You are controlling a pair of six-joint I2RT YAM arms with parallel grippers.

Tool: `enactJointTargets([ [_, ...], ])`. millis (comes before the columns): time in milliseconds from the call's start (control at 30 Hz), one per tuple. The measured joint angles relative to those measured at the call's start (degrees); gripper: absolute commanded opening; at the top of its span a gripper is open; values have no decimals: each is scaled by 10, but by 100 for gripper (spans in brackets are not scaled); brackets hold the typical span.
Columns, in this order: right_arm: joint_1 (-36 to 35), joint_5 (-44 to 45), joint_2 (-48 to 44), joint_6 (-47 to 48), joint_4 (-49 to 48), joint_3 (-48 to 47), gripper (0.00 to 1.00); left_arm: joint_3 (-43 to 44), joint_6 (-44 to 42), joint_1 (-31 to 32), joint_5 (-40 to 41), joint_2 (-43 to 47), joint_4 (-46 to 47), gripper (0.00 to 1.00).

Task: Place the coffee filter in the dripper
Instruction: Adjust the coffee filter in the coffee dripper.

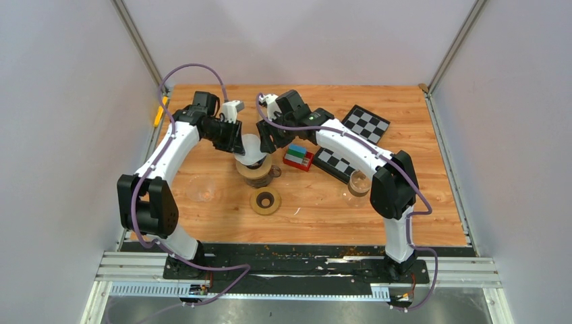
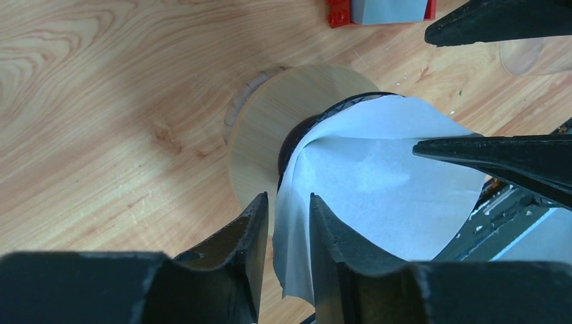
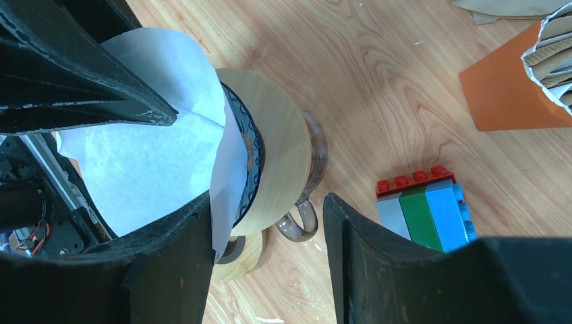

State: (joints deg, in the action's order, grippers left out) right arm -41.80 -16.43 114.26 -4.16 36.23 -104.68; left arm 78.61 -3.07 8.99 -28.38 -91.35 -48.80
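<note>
1. The worktop [image 1: 418, 202] is bare wood.
2. The dripper [image 2: 270, 128] stands just left of the worktop's centre.
3. The coffee filter [image 2: 378, 182], white, sits in the dripper's mouth, its paper rising above the rim.
4. The right gripper [image 3: 268, 199] is spread wide, straddling the rim, one finger against the paper.
5. The left gripper [image 2: 287, 199] is narrowly parted, the paper's edge in the gap.

Toy bricks [image 1: 297, 157], checkerbds [image 1: 366, 123] & glass cup [image 1: 358, 182]
</note>
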Motion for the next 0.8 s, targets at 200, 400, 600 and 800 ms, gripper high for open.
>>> enactJointTargets([
  [200,0,-2,0,0,0,0,57,5,0,9,7,0,-1,45],
  [400,0,-2,0,0,-1,5,56,5,0,16,18,0,-1,47],
  [600,0,-3,1,0,-2,13,56,2,-2,17,24,0,2,48],
  [800,-3,-6,2,0,-6,17,56,-14,-3,19,30,0,5,49],
])
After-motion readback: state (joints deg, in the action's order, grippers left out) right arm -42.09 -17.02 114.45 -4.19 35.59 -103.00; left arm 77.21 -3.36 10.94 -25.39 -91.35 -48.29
